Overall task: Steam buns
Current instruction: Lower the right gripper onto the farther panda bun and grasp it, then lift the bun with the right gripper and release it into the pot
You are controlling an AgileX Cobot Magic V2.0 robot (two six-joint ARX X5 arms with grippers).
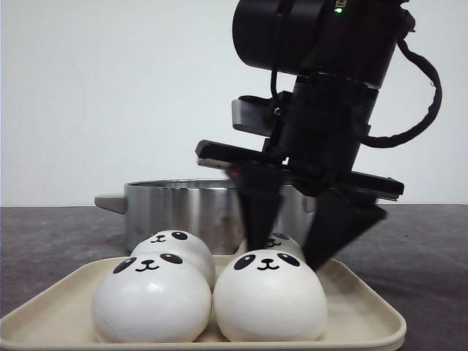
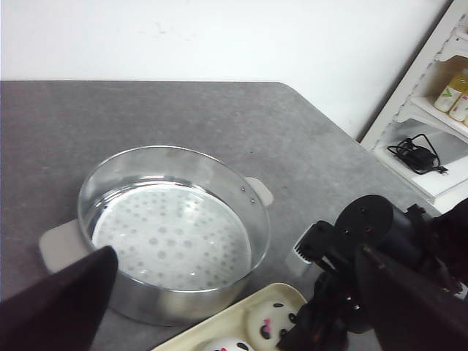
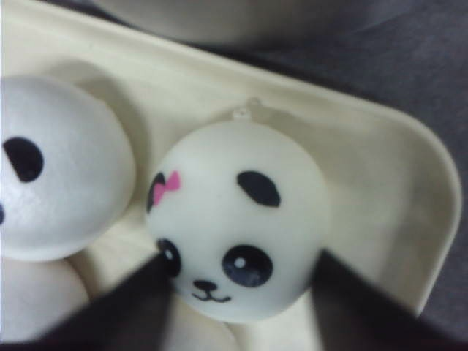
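The bun, judged soft and light, is best taken gently at its sides; the right gripper is spread around it, not yet closed.

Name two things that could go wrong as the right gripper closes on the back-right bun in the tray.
1. The right gripper straddles the bun with the pink bow, which sits close to the neighbouring bun; a finger may nudge that neighbour.
2. The buns look smooth and rounded, so the bun may slip during the lift toward the steamer pot, or catch on the tray rim.
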